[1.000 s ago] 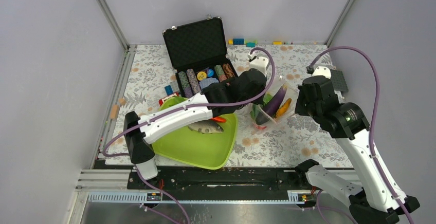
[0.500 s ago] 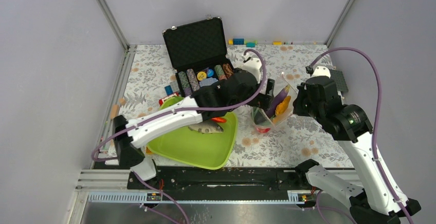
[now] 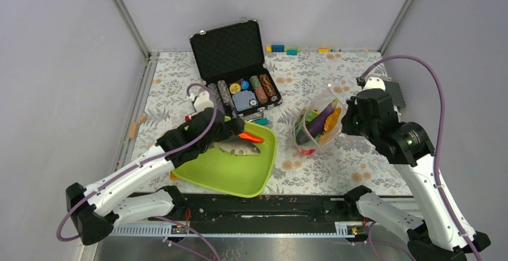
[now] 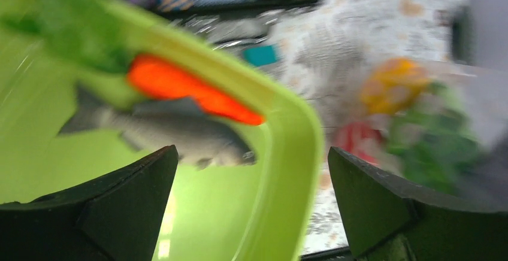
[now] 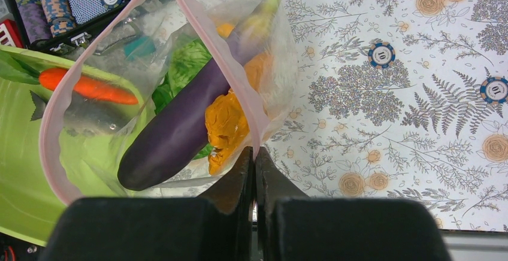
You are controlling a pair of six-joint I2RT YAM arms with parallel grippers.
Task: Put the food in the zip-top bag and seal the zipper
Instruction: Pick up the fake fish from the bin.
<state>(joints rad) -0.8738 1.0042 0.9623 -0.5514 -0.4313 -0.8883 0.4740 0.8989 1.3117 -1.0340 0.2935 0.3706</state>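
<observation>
Bag [image 5: 150, 51] is on the table [image 3: 359, 159] just right of the tray [image 3: 239, 180], mouth open, zipper [image 5: 45, 135] unsealed. Inside it: eggplant [image 5: 180, 123], lettuce [image 5: 189, 63], yellow pepper [image 5: 226, 126], orange fruit [image 5: 263, 69], and the apple [image 3: 306, 150] at the bottom. Right gripper [image 5: 254, 153] has its jaws closed on the bag rim. The tray holds the fish [image 3: 239, 148] with the carrot [image 3: 251, 137] touching it at the far side. Left gripper [image 4: 250, 159] is over the tray, jaws wide apart and holding nothing. An open black case [image 3: 230, 51] at the back holds rows of chips [image 3: 242, 90]. Two loose chips [image 5: 381, 54] lie on the floral table. Small blocks [image 3: 278, 48] sit by the far edge, and grey walls [image 3: 60, 63] stand around.
</observation>
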